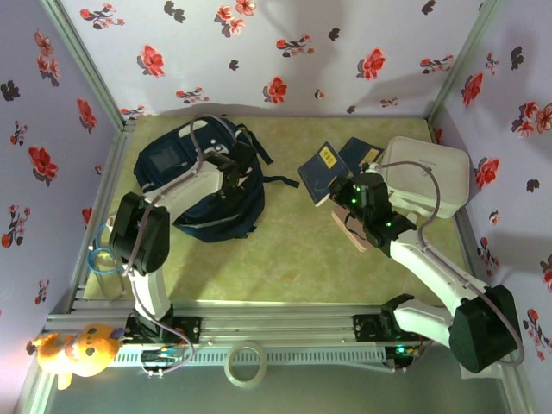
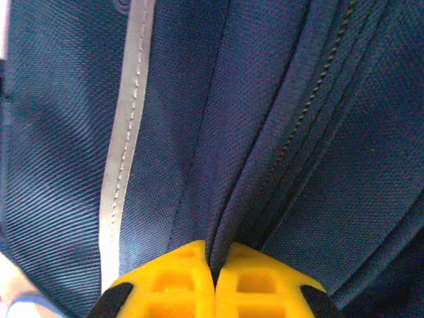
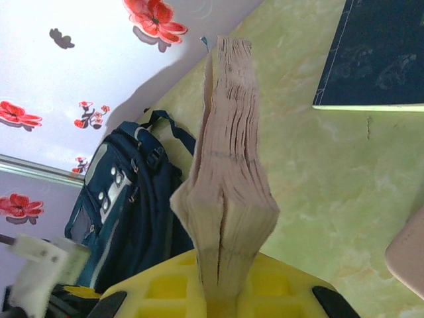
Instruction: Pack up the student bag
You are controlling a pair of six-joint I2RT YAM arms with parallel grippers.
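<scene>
- Nearest me, a whitish ring-shaped roll of tape [image 1: 245, 364] lies by the metal rail in front of the arm bases, with an orange-and-yellow plush toy [image 1: 78, 349] at the near left corner
- My right gripper [image 3: 222, 288] is clenched on a thick paperback book with tan page edges [image 3: 228, 165], which sticks straight out from between the yellow fingers over the pale green marbled tabletop [image 1: 293, 259]
- My left gripper [image 2: 213, 278] is clenched too, pinching a fold of the large navy-blue fabric student bag [image 2: 66, 146] between a zip and a grey stripe
- The student bag lies on the left half of the tabletop, toward the back
- Beyond the right gripper, a dark blue notebook with a yellow label lies just beside a white rounded-square box [image 1: 427, 177] at the far right
</scene>
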